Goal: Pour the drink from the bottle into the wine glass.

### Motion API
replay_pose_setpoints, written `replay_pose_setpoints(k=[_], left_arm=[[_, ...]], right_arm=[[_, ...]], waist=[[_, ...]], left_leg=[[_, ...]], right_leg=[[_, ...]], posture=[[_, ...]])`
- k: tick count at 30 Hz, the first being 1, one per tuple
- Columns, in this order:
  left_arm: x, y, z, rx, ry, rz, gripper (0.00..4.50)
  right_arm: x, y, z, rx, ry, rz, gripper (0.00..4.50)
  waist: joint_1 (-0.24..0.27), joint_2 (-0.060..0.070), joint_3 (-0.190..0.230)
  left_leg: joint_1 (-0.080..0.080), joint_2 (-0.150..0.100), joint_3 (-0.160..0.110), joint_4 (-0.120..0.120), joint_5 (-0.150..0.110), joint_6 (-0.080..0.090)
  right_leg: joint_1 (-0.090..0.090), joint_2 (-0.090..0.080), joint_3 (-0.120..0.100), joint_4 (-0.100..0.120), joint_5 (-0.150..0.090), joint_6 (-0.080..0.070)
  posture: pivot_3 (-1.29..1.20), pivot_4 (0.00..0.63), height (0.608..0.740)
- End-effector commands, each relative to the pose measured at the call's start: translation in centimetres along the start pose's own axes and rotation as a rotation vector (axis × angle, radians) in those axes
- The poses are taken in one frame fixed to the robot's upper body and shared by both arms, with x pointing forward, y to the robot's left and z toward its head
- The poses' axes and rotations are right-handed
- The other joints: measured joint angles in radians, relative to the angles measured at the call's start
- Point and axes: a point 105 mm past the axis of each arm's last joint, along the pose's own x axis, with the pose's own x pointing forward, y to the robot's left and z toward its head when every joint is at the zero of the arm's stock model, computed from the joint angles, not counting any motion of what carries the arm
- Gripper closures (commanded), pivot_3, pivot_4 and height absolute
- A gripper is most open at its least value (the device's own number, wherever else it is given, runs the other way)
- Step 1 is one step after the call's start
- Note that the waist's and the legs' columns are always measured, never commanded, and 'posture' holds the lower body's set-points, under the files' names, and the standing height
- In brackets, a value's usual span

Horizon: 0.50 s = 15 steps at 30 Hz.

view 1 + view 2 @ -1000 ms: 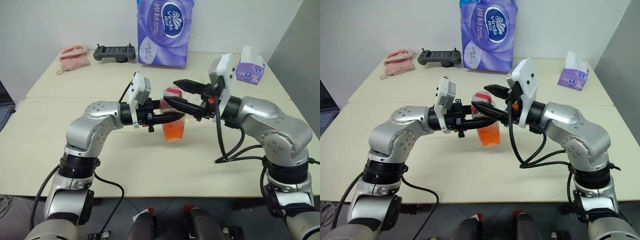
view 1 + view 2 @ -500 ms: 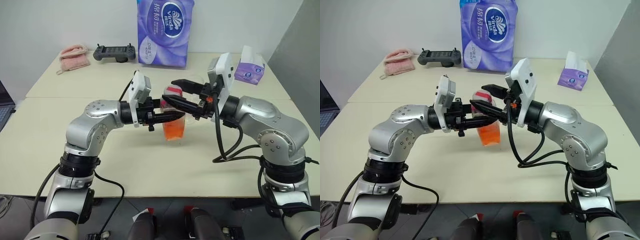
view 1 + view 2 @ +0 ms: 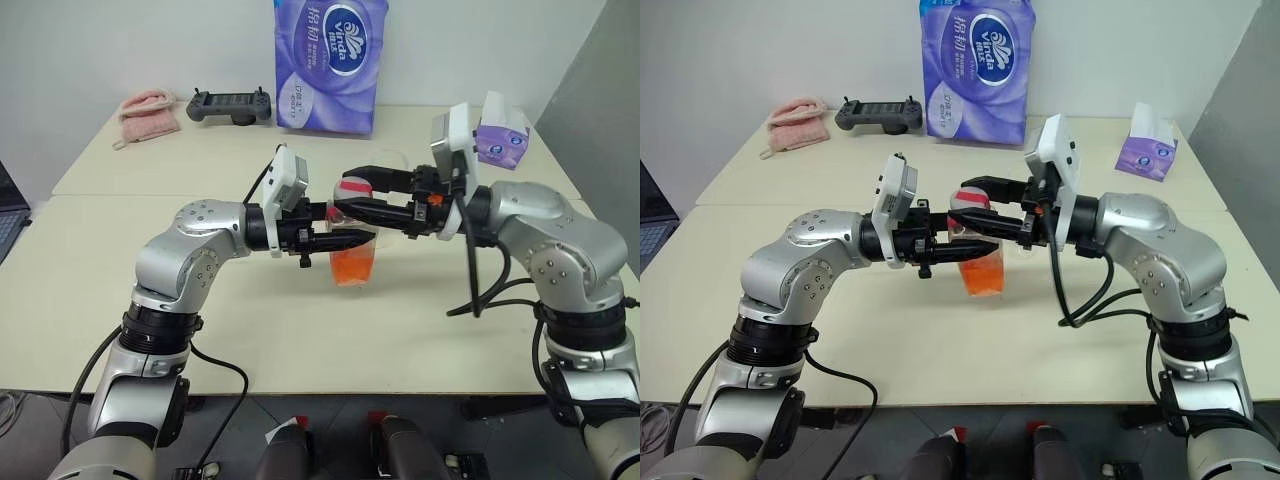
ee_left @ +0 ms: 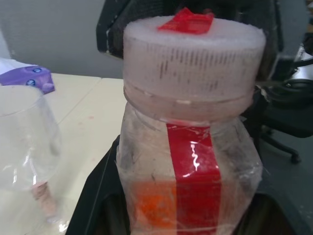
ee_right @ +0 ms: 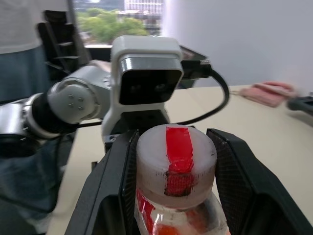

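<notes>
The bottle [image 3: 352,262] hangs upright above the cream table [image 3: 300,330], with the orange-red drink [image 3: 352,270] in its lower part. My left gripper [image 3: 358,238] comes in from the left and is shut on the bottle's body. From the right, my right gripper [image 3: 340,190] is shut on the white cap [image 5: 176,152] with the red mark, one finger on each side. In the left wrist view the wine glass [image 4: 29,142] stands on the table just beyond the bottle [image 4: 190,161], empty and upright.
At the table's back stand a purple tissue pack [image 3: 330,62], a black controller [image 3: 230,103] and a pink cloth [image 3: 148,112]. A small purple tissue box [image 3: 498,140] sits back right. A laptop edge [image 3: 8,215] lies far left. A person [image 5: 24,73] stands behind my left arm.
My right gripper has turned more level and its fingers have closed in on the cap. The left gripper has kept the bottle still.
</notes>
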Motion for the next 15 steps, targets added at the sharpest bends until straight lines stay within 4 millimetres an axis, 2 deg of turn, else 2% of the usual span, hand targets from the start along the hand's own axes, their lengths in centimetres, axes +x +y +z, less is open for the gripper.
replay_pose_setpoints(k=[1, 2, 5, 8, 11, 15], left_arm=[[0.4, -2.3, 2.6, 0.088, -0.048, -0.137, 2.68], [0.4, -2.2, 2.6, 0.091, -0.048, -0.126, 2.68], [0.0, -1.3, 2.5, 0.090, -0.050, -0.063, 2.68], [-0.5, -0.9, 1.9, 0.080, -0.047, -0.011, 2.68], [-0.9, -0.5, 1.7, 0.071, -0.048, 0.027, 2.68], [-0.7, -0.2, 1.6, 0.069, -0.046, 0.033, 2.68]], right_arm=[[-0.7, -1.3, 0.6, -0.044, 0.018, 0.015, 2.65], [-0.9, -1.4, 0.8, -0.035, 0.014, 0.007, 2.65], [-2.8, -1.4, 1.4, -0.006, 0.016, -0.044, 1.61], [-4.5, -0.2, 1.3, -0.032, 0.051, -0.122, 0.56], [-3.7, 1.8, 1.5, -0.052, 0.018, -0.213, 0.48], [-2.2, 2.0, 1.9, -0.091, -0.037, -0.340, 0.48]], waist=[[0.000, 0.000, 0.000], [0.000, 0.000, 0.000], [0.003, 0.000, 0.000], [0.014, 0.000, 0.000], [0.016, 0.001, 0.000], [0.004, 0.001, 0.000]], left_leg=[[0.000, 0.000, 0.000, 0.000, 0.000, 0.000], [0.000, 0.001, 0.000, 0.000, 0.000, 0.000], [-0.001, 0.000, -0.001, 0.000, 0.000, 0.000], [-0.004, -0.001, -0.004, 0.000, 0.000, 0.000], [-0.004, -0.002, -0.003, 0.001, 0.000, 0.000], [-0.004, 0.001, -0.005, 0.000, 0.001, -0.001]], right_leg=[[0.000, 0.000, 0.000, 0.000, 0.000, 0.000], [0.000, 0.000, 0.000, 0.000, 0.000, 0.000], [0.000, -0.001, -0.001, 0.000, 0.000, 0.000], [0.000, -0.003, -0.004, -0.002, 0.000, 0.000], [-0.002, -0.007, -0.003, -0.001, 0.000, 0.000], [-0.002, -0.004, -0.005, 0.001, 0.000, 0.000]], posture=[[0.00, 0.150, 0.740], [0.00, 0.150, 0.740], [0.00, 0.150, 0.740], [0.00, 0.150, 0.740], [0.00, 0.150, 0.740], [0.00, 0.150, 0.740]])
